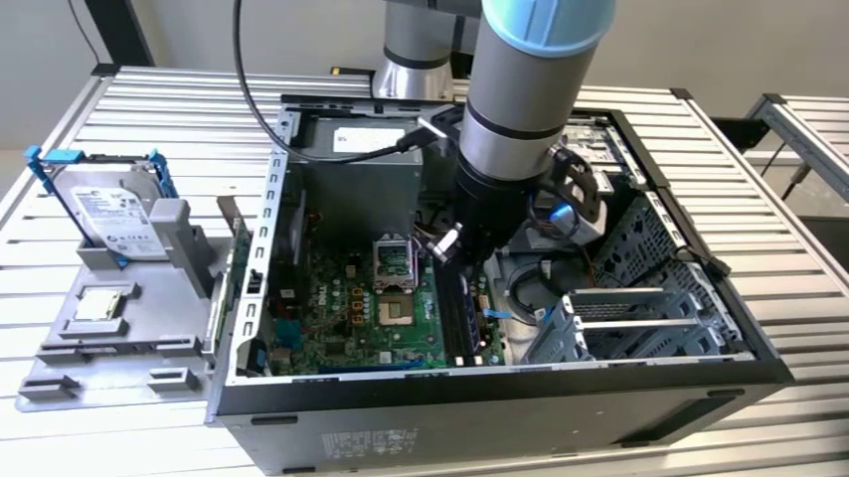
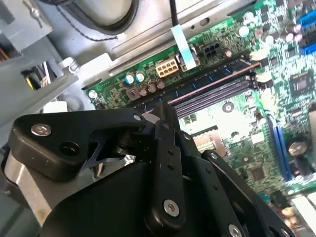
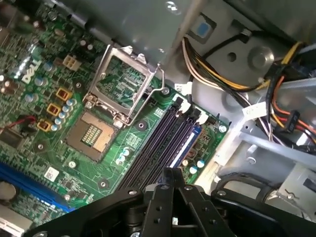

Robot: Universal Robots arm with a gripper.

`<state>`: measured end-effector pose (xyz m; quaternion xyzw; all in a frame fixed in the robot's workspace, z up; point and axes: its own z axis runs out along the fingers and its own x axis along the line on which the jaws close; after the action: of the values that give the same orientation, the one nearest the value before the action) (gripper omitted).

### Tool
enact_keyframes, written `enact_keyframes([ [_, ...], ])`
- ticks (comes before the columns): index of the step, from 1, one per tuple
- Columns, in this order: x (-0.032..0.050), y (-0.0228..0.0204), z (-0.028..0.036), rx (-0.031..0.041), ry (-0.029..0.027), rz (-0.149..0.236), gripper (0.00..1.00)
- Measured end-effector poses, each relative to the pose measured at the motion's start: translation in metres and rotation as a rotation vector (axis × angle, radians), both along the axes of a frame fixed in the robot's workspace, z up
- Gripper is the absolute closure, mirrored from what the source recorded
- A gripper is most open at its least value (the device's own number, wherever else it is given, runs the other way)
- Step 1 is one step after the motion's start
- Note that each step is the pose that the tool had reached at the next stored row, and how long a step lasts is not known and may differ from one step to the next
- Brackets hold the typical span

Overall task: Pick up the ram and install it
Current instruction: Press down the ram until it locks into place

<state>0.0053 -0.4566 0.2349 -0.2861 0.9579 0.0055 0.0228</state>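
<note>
The ram [image 3: 185,142] is a bluish-dark stick standing in the outermost of the black slots [image 3: 158,143] on the green motherboard [image 3: 59,148], on the side by the cables. In the second wrist view the ram [image 2: 207,85] runs along the slots [image 2: 217,95]. My gripper [image 3: 169,173] hangs just above one end of the slots, fingers together, nothing seen between them. In the exterior view the gripper [image 1: 451,253] is inside the open computer case [image 1: 265,298], above the ram [image 1: 460,308].
An open processor socket [image 3: 123,81] lies beside the slots. Cable bundles [image 3: 232,79] and a metal drive cage [image 1: 650,298] crowd the other side. Outside the case, a grey fixture [image 1: 159,348] holds a hard drive in a blue bracket [image 1: 113,209] and a small square chip [image 1: 99,306].
</note>
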Motion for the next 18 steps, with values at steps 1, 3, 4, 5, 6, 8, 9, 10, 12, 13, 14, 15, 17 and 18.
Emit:
enact_keyframes([
  [1, 0.0000, 0.0000, 0.0000, 0.0001, -0.0010, 0.019, 1.00],
  [3, 0.0000, 0.0000, 0.0001, 0.0001, -0.0023, 0.054, 1.00],
  [4, 0.0000, 0.0000, 0.0001, 0.0002, -0.0028, 0.072, 1.00],
  [5, 0.0000, 0.0000, 0.0002, 0.0001, -0.0033, 0.090, 1.00],
  [6, 0.0000, 0.0000, 0.0002, 0.0001, -0.0037, 0.109, 1.00],
  [8, 0.0000, 0.0000, 0.0003, 0.0001, -0.0047, 0.145, 1.00],
  [9, 0.0000, 0.0000, 0.0003, 0.0001, -0.0052, 0.163, 1.00],
  [10, 0.0000, 0.0000, 0.0003, 0.0001, -0.0059, 0.182, 1.00],
  [12, 0.0000, 0.0000, 0.0003, -0.0001, -0.0071, 0.218, 1.00],
  [13, 0.0000, 0.0000, 0.0004, -0.0003, -0.0077, 0.236, 1.00],
  [14, 0.0000, 0.0000, 0.0003, -0.0003, -0.0084, 0.256, 1.00],
  [15, 0.0000, 0.0000, 0.0003, -0.0003, -0.0089, 0.272, 1.00],
  [17, 0.0000, 0.0000, 0.0003, -0.0005, -0.0099, 0.309, 1.00],
  [18, 0.0000, 0.0000, 0.0003, -0.0011, -0.0102, 0.327, 1.00],
])
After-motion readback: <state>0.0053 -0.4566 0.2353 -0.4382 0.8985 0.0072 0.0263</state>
